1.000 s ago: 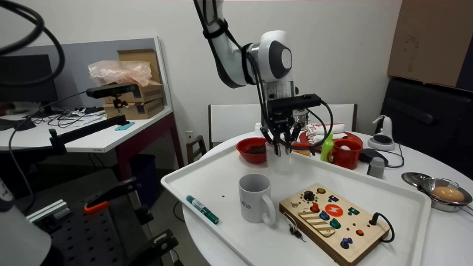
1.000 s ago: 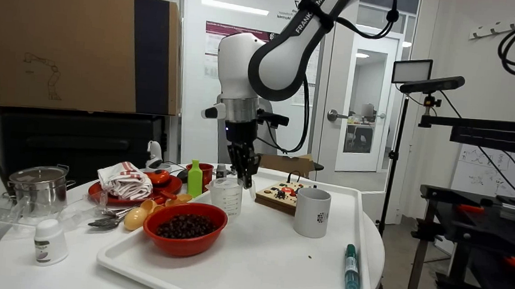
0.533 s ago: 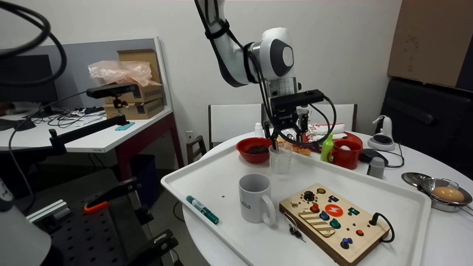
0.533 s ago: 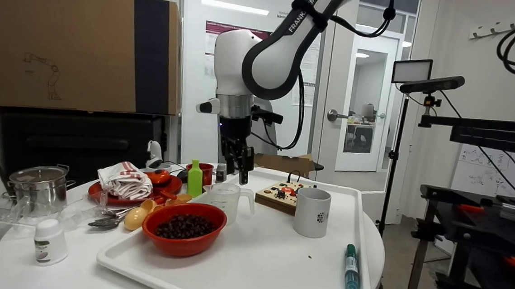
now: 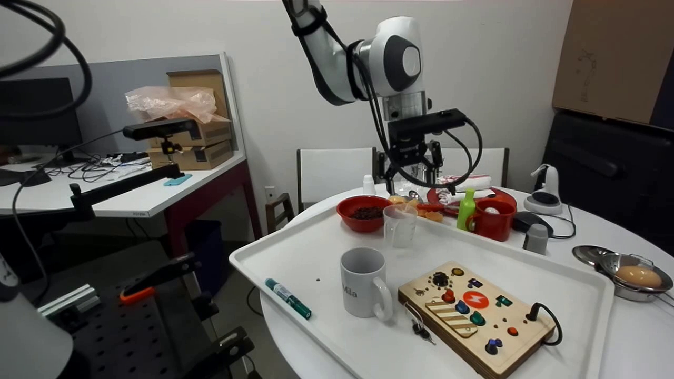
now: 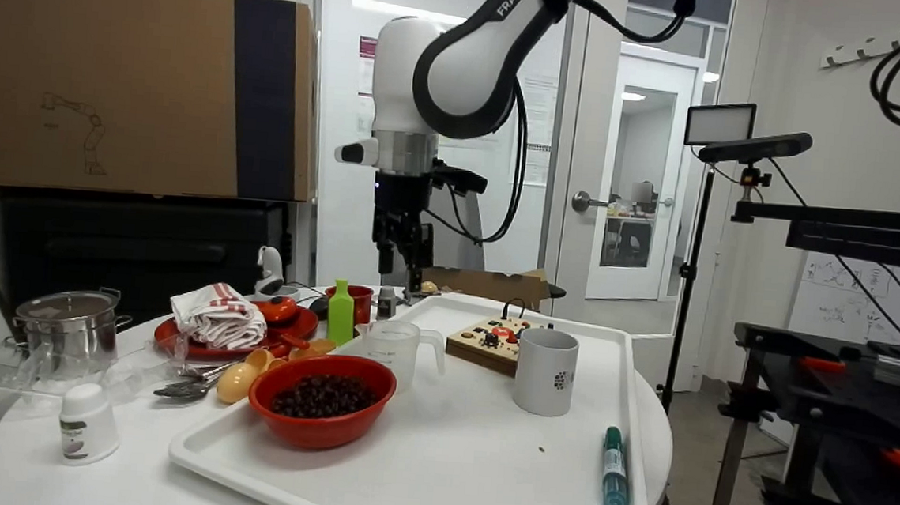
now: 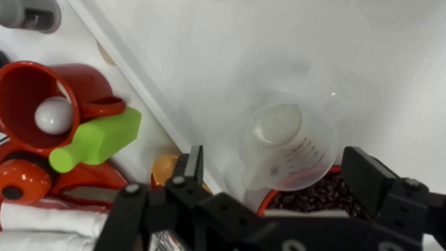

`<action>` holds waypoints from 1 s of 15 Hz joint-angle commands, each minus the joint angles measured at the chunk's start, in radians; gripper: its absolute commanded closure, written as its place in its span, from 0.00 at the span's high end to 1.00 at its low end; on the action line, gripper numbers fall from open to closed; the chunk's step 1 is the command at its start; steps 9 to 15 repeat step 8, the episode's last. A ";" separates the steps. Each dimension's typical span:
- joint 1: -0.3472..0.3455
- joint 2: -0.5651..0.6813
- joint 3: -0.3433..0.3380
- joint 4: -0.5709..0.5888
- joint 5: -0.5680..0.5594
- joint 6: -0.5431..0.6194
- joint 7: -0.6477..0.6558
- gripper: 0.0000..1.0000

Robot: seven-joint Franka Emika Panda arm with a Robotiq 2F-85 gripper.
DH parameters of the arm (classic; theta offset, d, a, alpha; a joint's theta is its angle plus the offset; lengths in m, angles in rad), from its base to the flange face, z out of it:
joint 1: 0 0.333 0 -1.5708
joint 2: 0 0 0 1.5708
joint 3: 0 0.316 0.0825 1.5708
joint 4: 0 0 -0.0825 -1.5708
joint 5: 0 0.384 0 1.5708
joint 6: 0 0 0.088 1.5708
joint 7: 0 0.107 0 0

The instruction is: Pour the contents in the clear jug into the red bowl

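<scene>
The clear jug (image 5: pixel 400 229) stands upright on the white tray, with its handle (image 6: pixel 434 348) toward the control box. Looking down into the jug (image 7: pixel 313 153) in the wrist view, I see no contents, only its pale base and a small dark spot. Right beside it is the red bowl (image 6: pixel 323 430), filled with dark beans (image 6: pixel 323 396). In the wrist view the bowl's rim (image 7: pixel 265 204) is partly covered by the jug and by my gripper (image 7: pixel 274 151). In both exterior views the gripper (image 5: pixel 412 183) hangs above the jug, fingers spread, holding nothing.
On the tray are a grey mug (image 5: pixel 363 284), a wooden control box (image 5: pixel 474 326) and a green marker (image 5: pixel 288 298). Beyond its raised rim stand a green bottle (image 6: pixel 341 316), a red mug (image 5: pixel 495 223), a folded towel (image 6: pixel 219 319) and a steel pot (image 6: pixel 72 329).
My gripper was shut at the jug a second ago; it has opened, let go and risen well above it. The jug stays standing on the tray beside the bowl.
</scene>
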 commanded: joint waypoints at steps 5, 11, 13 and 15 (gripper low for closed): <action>0.024 -0.101 -0.013 -0.038 0.046 0.003 -0.065 1.00; 0.024 -0.103 -0.012 -0.049 0.046 0.004 -0.066 1.00; 0.024 -0.103 -0.012 -0.049 0.046 0.004 -0.066 1.00; 0.024 -0.103 -0.012 -0.049 0.046 0.004 -0.066 1.00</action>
